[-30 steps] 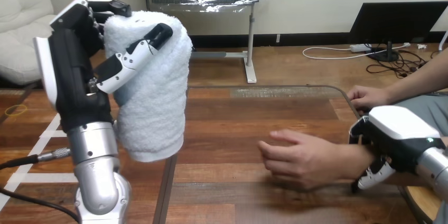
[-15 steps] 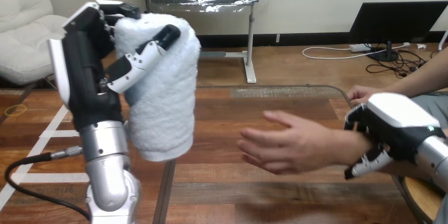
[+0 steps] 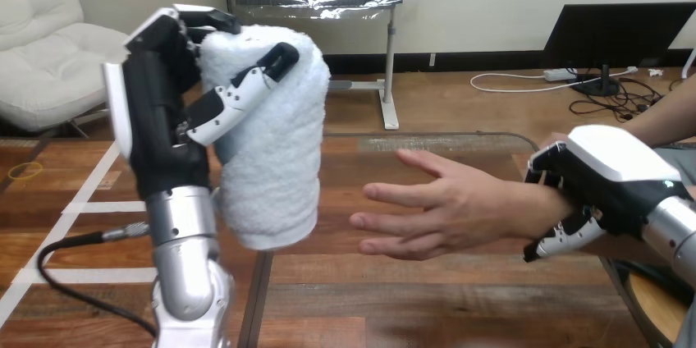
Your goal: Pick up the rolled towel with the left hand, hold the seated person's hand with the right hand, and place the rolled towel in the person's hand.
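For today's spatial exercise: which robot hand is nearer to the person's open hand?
Right. The right hand curls round the person's wrist, beside the person's hand; the left hand, gripping the rolled towel, stands apart beyond its fingertips.

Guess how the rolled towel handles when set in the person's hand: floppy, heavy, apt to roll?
Probably soft but self-supporting: the rolled towel stands upright in the left robot hand, its lower end unsupported yet not drooping. Likely light and grippy: terry pile dents under the thumb. Could roll off the person's hand, whose fingers are straight.
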